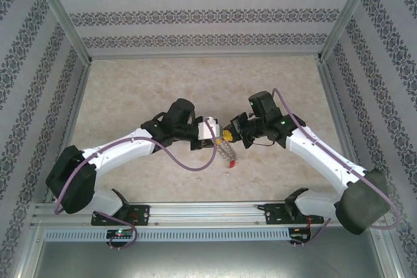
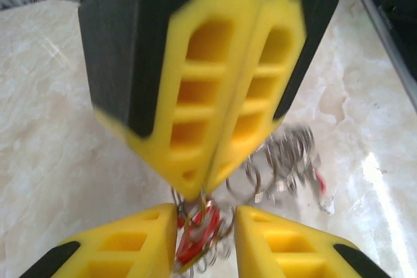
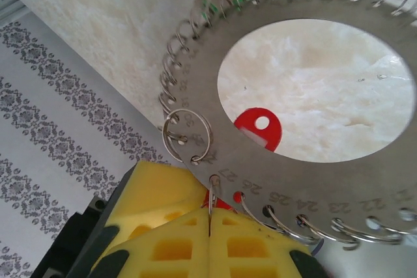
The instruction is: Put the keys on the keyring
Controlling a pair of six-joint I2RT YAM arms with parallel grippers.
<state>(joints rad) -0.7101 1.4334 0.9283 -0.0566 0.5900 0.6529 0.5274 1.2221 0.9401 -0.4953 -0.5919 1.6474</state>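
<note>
Right wrist: small wire rings (image 3: 186, 136) crowd keyring (image 3: 215, 83) rim; red key (image 3: 258, 128) shows through hole.

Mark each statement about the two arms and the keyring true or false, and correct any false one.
1. The right pincer is shut on the rim of the keyring. True.
2. The head of a red key shows through the keyring's hole. True.
3. The keyring lies untouched on the table. False: the right pincer holds it.
4. The table is dark wood. False: it is pale and marbled.
5. The left pincer points away from the right pincer. False: they face each other closely.
</note>
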